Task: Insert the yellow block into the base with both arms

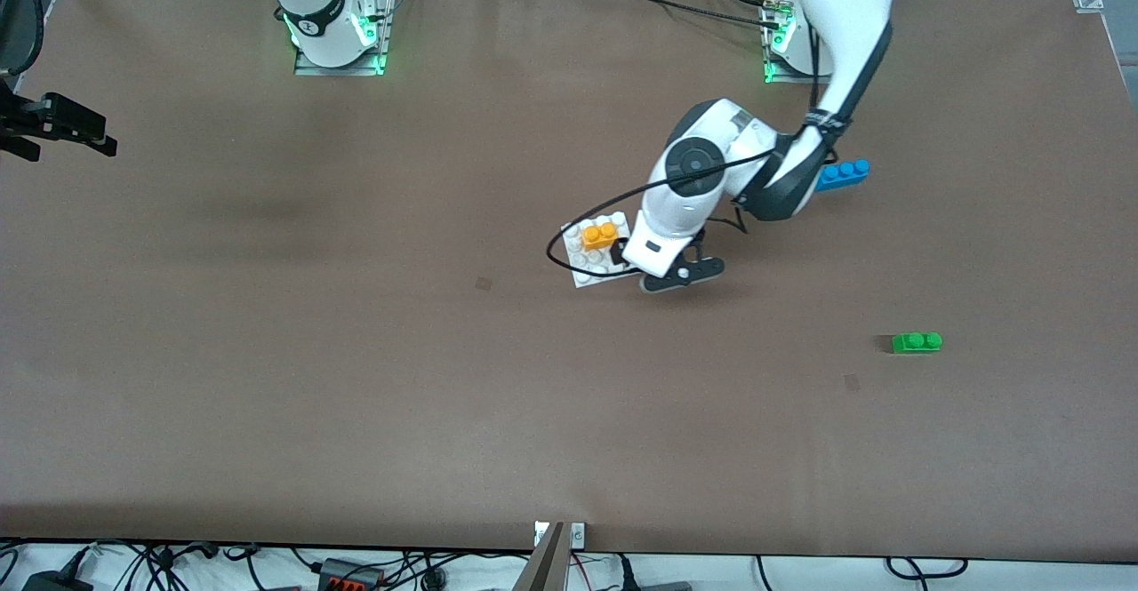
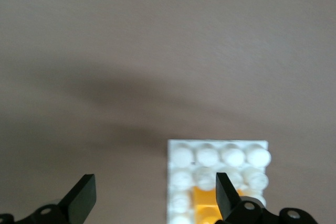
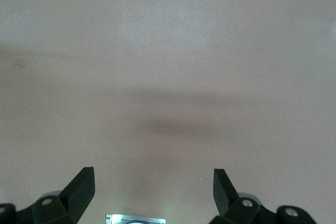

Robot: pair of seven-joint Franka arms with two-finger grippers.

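Orange-yellow is the colour to look for: the yellow block (image 1: pixel 599 235) sits studs-up on the base (image 1: pixel 589 264), toward the edge of the plate farthest from the front camera, so to me the insert looks pretty much done. The base itself lies flat on the brown surface (image 1: pixel 356 351), about mid-table and a bit toward the left arm's end.

The left pincer (image 1: pixel 622 256) is right over the base, next to the block, with its fingers spread wide and nothing between them. In the left wrist view one finger (image 2: pixel 227 195) hangs over the plate just beside the yellow brick and the other is out over bare surface, so it isn't gripping either piece. My guess is it's letting go after seating the block.

The right pincer (image 3: pixel 152 192) is also spread and empty, over bare surface; that arm just waits off at its own end.

Other stuff: a blue brick (image 1: pixel 843 173) lies farther from the front camera, half tucked under the left arm, and a green brick (image 1: pixel 916 342) sits nearer the camera, both well apart from the base. Nothing blocks the plate except the left pincer and the left arm's black cable (image 1: pixel 569 235) looping above it.
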